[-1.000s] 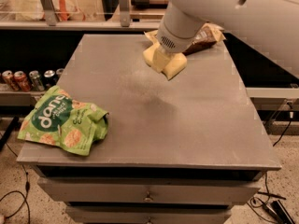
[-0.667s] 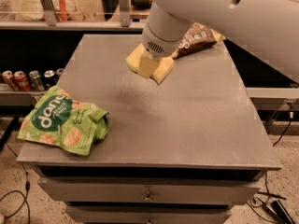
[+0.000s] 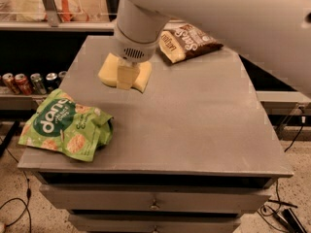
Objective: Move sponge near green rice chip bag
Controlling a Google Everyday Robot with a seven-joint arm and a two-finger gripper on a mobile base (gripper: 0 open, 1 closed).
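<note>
The sponge (image 3: 109,72) is a small pale yellow foam block with wavy, curved edges. It sits in my gripper (image 3: 125,76) over the far left part of the grey table (image 3: 194,115). My two fingers are closed on its middle. One pale finger lies down its near face, so the block shows on both sides of it. Its underside is clear of the tabletop. My white arm (image 3: 218,13) comes in from the upper right, and its round wrist sits just above the sponge.

The green rice chip bag (image 3: 65,125) lies crumpled flat at the near left corner of the table. It is bright green with white lettering and pictures of pale round chips. It is apart from the sponge, nearer and to the left. A brown-and-cream snack bag (image 3: 187,40) lies at the far edge, just right of my wrist.

Below the tabletop are drawers (image 3: 146,198), all shut, so I cannot see what is in them. On a low shelf to the left stands a row of drink cans (image 3: 29,81).
</note>
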